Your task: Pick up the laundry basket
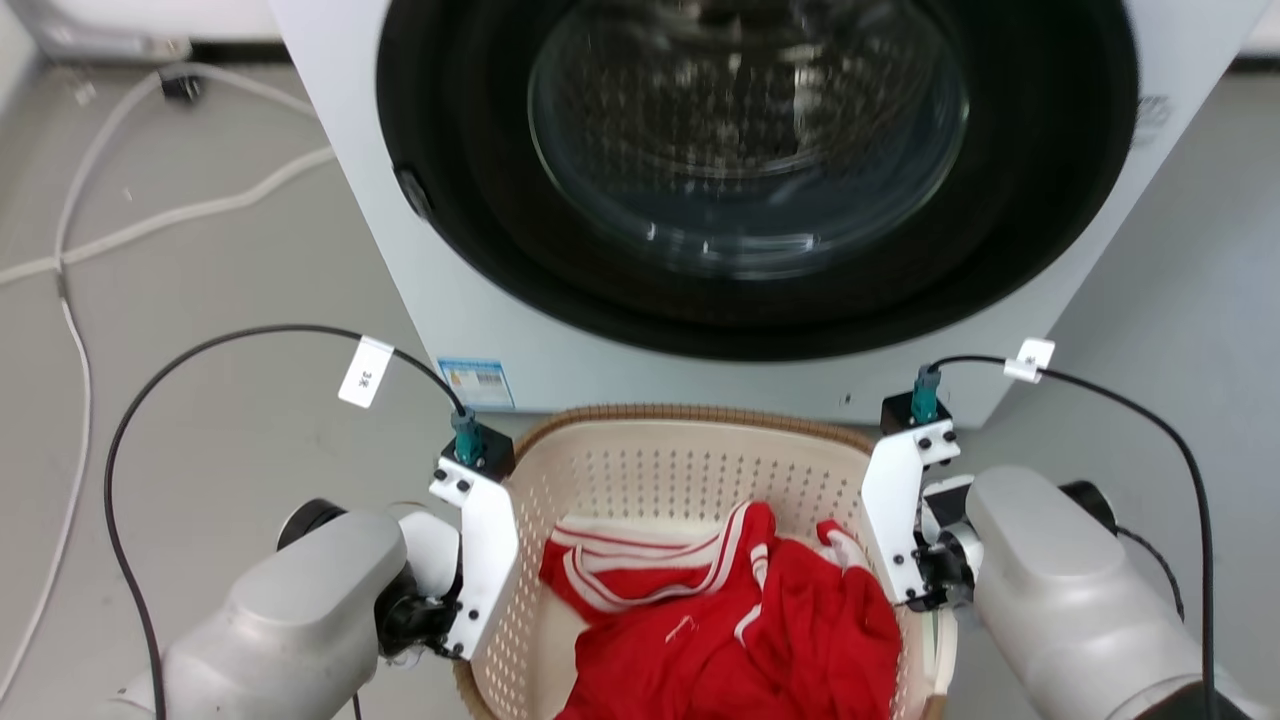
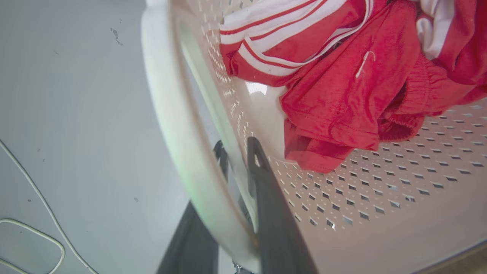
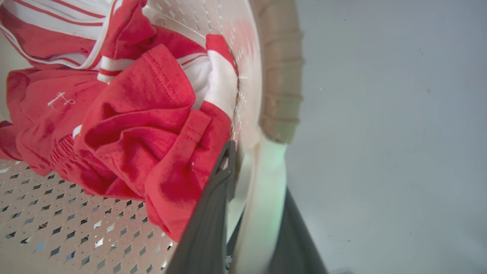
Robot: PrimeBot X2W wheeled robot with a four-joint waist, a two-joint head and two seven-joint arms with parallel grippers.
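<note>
The laundry basket (image 1: 690,450) is cream with perforated walls and a brown woven rim, low in front of the washer. Red and white clothes (image 1: 740,620) lie inside it. My left gripper (image 2: 236,146) straddles the basket's white left handle (image 2: 171,125), one dark finger inside the wall and one outside, closed on it. My right gripper (image 3: 255,163) holds the white right handle (image 3: 262,198) the same way; its inner finger (image 3: 213,205) presses beside the red cloth and its outer finger is partly hidden behind the handle. In the head view both wrists flank the basket.
A white front-loading washer (image 1: 480,330) with a dark round door stands right behind the basket. White cables (image 1: 150,215) trail over the grey floor at the left, and black cables arc from both wrists. Bare floor lies on either side.
</note>
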